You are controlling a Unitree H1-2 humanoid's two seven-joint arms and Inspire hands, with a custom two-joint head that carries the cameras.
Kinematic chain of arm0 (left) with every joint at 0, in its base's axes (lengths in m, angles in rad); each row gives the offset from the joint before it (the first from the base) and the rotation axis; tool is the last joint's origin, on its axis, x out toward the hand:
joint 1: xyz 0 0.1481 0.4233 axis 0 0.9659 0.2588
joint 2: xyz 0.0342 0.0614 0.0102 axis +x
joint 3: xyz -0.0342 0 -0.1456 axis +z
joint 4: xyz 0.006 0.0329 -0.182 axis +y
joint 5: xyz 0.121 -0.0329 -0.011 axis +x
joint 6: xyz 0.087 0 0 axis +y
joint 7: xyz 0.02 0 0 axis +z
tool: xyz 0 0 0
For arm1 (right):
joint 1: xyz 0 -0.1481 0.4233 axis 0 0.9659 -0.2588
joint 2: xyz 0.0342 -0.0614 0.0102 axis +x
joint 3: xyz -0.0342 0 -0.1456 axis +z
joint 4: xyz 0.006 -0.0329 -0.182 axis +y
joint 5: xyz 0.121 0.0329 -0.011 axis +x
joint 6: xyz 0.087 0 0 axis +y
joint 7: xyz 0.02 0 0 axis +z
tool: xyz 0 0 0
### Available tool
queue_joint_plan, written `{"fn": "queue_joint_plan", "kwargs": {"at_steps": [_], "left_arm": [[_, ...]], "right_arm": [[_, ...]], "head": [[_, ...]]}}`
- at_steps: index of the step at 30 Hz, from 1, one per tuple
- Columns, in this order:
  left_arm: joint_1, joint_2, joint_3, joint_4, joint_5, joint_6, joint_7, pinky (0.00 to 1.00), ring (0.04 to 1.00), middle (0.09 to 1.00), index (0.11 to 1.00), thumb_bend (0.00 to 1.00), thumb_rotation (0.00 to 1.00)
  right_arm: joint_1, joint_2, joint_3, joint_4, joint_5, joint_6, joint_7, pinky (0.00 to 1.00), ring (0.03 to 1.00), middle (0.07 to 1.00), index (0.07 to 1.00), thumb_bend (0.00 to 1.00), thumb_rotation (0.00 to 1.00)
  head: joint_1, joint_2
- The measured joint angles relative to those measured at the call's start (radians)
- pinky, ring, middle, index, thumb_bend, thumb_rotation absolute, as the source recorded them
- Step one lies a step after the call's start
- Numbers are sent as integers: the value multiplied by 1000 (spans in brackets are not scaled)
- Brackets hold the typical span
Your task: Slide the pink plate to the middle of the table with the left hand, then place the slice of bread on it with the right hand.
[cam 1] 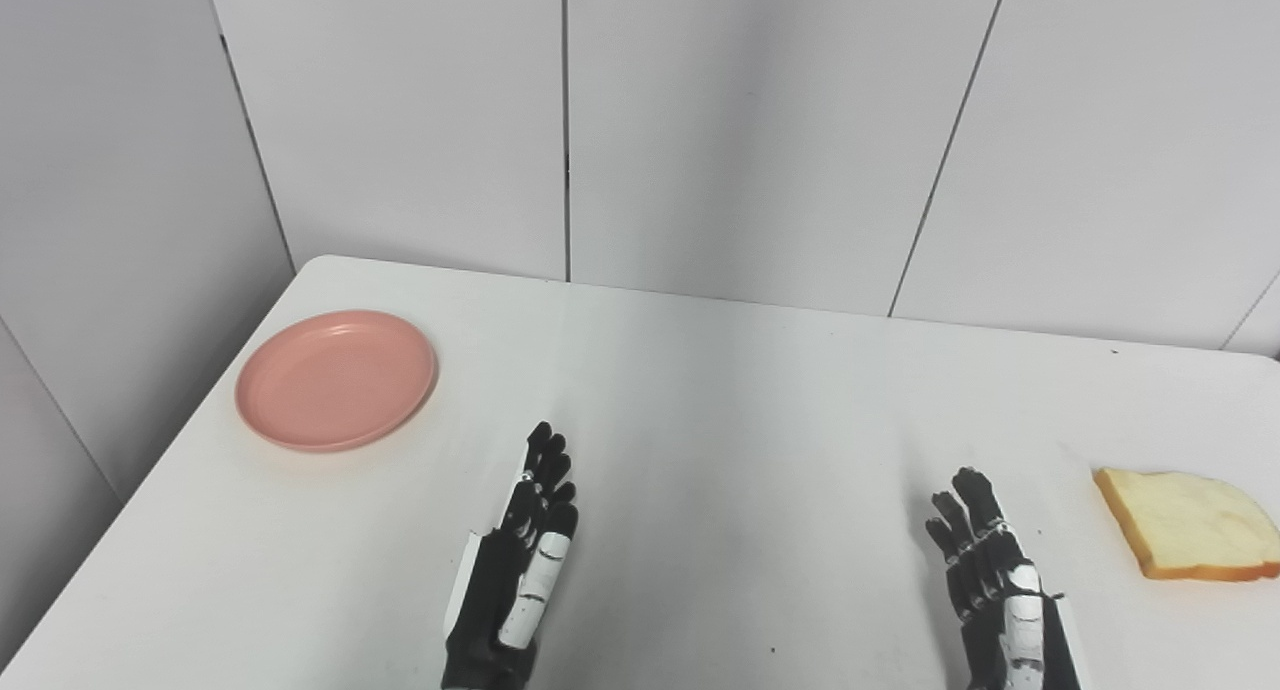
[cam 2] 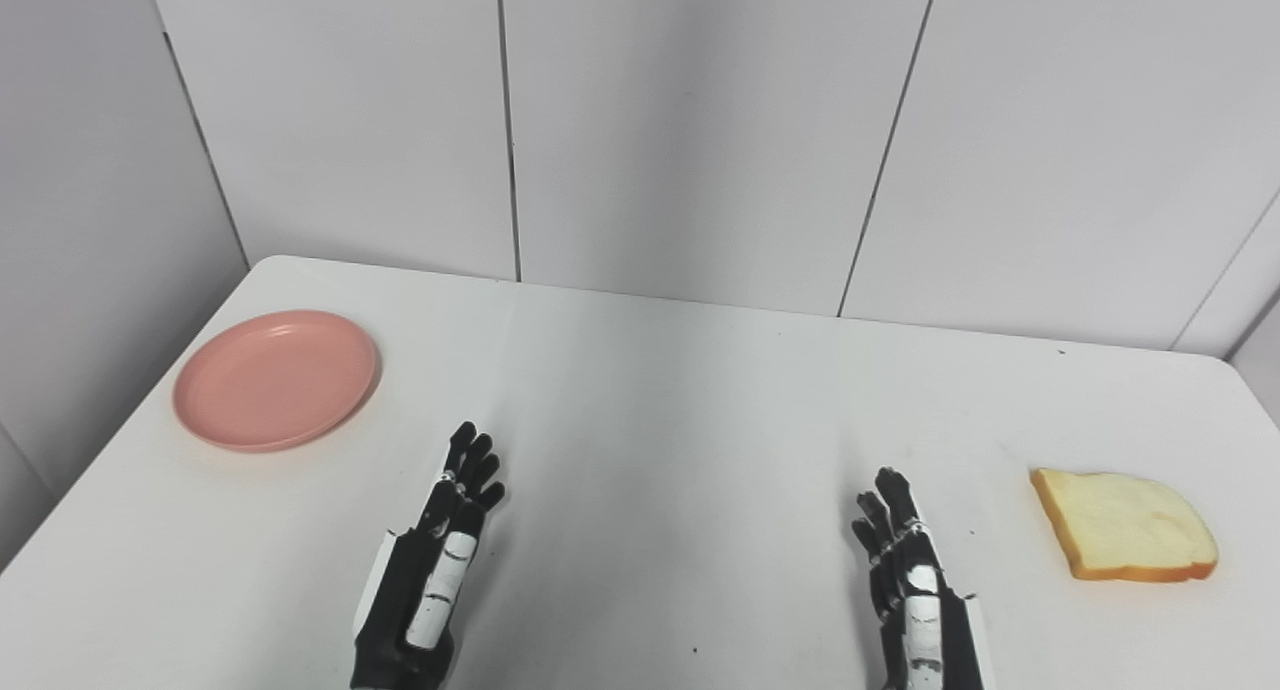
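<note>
while both of my hands hung low over the near edge of the table (cam 1: 700,390), nothing of the task had begun. the pink plate (cam 1: 337,380) sat empty by the far left corner, well apart from my left hand (cam 1: 520,560), which held nothing, its fingers straight and loosely together, edge-on to the cameras. my right hand (cam 1: 995,580) was likewise unladen, fingers spread a little. the slice of bread (cam 2: 1125,526) lay flat near the right edge, beyond that hand and clear of it.

i judged the plate light, stiff and likely smooth plastic, so it should glide on the white top if i pressed fingertips on its raised rim or hooked the far lip and drew it inward; too much downward weight at the edge might tip it. the bread looked soft and thin, best pinched lightly at the crust along its near side.

both wrists were cut off by the bottom edge, my thumbs were hard to make out, and the bread's right corner ran out of the left eye view.
</note>
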Motion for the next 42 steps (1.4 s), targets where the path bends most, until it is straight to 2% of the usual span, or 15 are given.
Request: {"fn": "queue_joint_plan", "kwargs": {"at_steps": [5,8,11,13,16,21,28,31,35,39,42], "left_arm": [[-19,10,43,-51,-21,82,-1,916,964,984,979,796,819],[-70,45,72,-98,-37,116,-2,929,967,988,975,813,822],[-133,70,103,-112,-66,153,-10,922,946,968,965,896,788],[-186,90,129,-112,-95,188,-16,914,941,959,966,899,777],[-247,124,160,-105,-125,205,-30,864,914,932,959,904,764],[-326,184,224,-89,-208,247,-47,852,898,900,951,864,744],[-445,276,298,-96,-323,369,-67,748,844,867,926,834,808],[-472,314,330,-65,-382,373,-106,683,803,815,883,821,809],[-512,398,383,77,-442,367,-177,647,766,805,899,867,772],[-550,456,422,201,-449,307,-212,655,770,813,897,885,765],[-594,496,441,331,-446,237,-235,686,814,837,895,890,753]], "right_arm": [[0,0,3,-3,1,0,0,958,943,959,930,787,997],[1,0,2,-4,0,0,0,952,940,955,927,767,1000],[1,-1,2,-3,2,0,0,939,935,948,917,779,987],[1,-1,2,-3,7,0,1,944,938,952,919,782,987],[1,-1,2,-3,15,0,1,939,933,951,921,796,980],[1,-2,2,-4,16,0,0,937,933,950,923,779,985],[1,-2,5,-3,17,0,0,937,934,945,921,782,985],[0,-2,6,-3,15,0,0,936,930,940,921,780,987],[0,-2,8,-3,12,0,0,929,927,940,928,786,981],[2,-6,8,-2,14,0,1,921,922,934,928,784,980],[1,-6,8,-2,14,0,1,923,924,929,923,779,979]], "head": [[-9,2],[-9,3],[-3,2],[-3,2],[-3,2],[-8,2],[-11,2],[-17,-2],[-20,0],[-20,-3],[-18,-5]]}}
